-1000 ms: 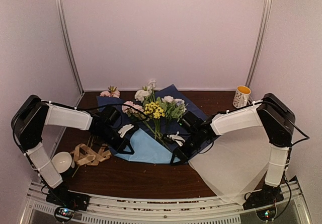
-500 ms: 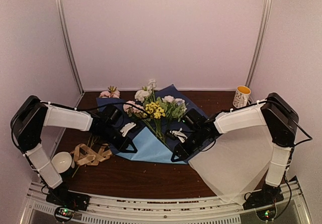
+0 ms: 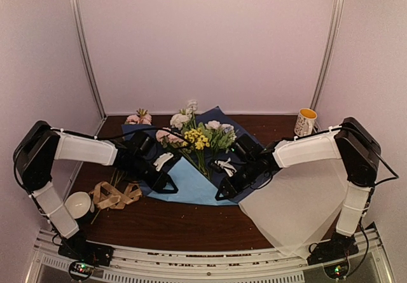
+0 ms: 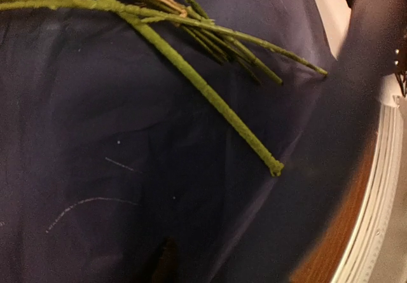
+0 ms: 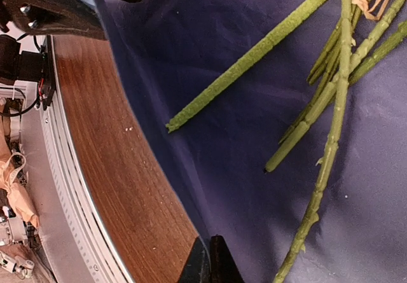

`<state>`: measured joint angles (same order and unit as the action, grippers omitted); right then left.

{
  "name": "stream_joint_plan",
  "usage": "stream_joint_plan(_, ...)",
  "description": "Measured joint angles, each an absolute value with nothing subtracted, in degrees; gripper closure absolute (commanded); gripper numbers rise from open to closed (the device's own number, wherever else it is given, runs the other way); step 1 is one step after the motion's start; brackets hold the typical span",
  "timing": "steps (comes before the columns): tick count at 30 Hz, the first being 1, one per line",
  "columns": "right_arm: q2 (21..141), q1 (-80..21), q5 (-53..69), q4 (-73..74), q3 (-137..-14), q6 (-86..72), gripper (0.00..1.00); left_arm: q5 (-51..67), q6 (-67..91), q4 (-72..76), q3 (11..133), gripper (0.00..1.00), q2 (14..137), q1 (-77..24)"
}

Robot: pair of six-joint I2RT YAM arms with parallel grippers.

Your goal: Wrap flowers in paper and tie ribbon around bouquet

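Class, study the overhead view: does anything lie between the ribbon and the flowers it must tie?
Yes. The left gripper reaches in directly between the ribbon and the flowers, at the left edge of the paper.

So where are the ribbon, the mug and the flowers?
ribbon (image 3: 114, 196): top view, on its middle loops.
mug (image 3: 304, 125): top view, on its white side.
flowers (image 3: 196, 140): top view, on the yellow blooms.
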<state>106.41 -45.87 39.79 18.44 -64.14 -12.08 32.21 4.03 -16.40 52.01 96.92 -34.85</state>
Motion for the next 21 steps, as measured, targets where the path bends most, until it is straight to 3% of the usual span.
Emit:
stream_joint_plan(9,106.39,-44.05,38.41,19.38,-63.4,-13.82,1.0,28.88,4.58,-22.09,51.88,0.48,95.74,-34.89)
stream_joint_plan(16,106.39,-42.52,37.5,19.86,-61.87,-14.94,1.0,25.91,6.39,-24.27,49.8,0.55,95.68,-34.87)
stream_joint_plan(21,106.39,-41.98,36.97,19.88,-61.47,-15.27,1.0,25.71,7.16,-24.05,49.23,0.69,95.72,-34.87)
